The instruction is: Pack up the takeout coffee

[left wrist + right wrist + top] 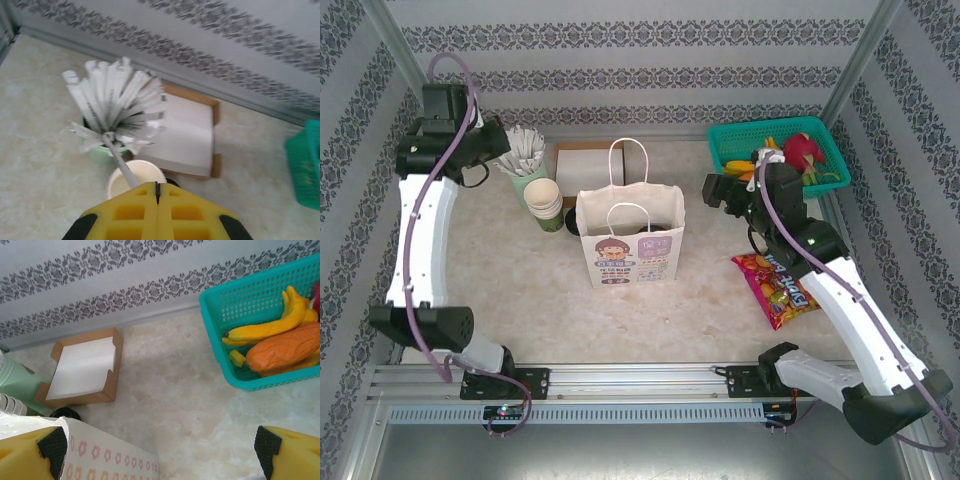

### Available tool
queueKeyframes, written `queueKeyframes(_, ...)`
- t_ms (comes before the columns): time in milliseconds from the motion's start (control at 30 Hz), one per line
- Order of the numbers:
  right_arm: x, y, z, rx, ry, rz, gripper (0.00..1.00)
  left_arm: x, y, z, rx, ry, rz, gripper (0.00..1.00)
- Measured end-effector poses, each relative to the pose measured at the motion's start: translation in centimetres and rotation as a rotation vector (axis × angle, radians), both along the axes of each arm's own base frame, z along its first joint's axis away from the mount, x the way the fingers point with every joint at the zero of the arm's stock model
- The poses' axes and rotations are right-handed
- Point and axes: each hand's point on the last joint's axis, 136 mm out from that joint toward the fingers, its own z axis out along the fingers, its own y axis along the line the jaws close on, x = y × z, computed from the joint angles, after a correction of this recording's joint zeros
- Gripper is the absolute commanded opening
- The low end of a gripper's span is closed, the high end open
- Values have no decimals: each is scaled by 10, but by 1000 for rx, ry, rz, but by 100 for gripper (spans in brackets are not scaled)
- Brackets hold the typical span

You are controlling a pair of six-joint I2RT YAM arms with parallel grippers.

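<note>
Yellow-padded, the left gripper is shut, and whether one white stick is pinched in it cannot be told; if so, it should be drawn straight up so neighbours in the green cup are not dragged. The right gripper is spread wide. The coffee is seen just beside the paper bag, not yet packed.

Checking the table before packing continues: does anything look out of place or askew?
One white stick juts low out of the splayed bunch in the pale green cup, slanting toward the shut left gripper; whether it is pinched cannot be told. A snack packet lies flat beside the right arm. Nothing looks spilled.
</note>
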Motion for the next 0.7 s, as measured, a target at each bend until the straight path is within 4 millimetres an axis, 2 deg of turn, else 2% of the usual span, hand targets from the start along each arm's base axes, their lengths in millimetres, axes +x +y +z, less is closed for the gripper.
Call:
queueKeyframes(333,17,19,9,29,6,55,98,-95,-52,98,-125,-272,-257,0)
queueKeyframes(500,25,29,11,34,12,78,98,-130,-72,141,-169,-387,-377,0)
queueKeyframes(600,27,34,9,34,22,90,98,-148,-81,160,-194,-431,-440,0)
queueKeyframes(700,28,39,5,33,32,103,98,-164,-90,170,-224,-451,-496,0)
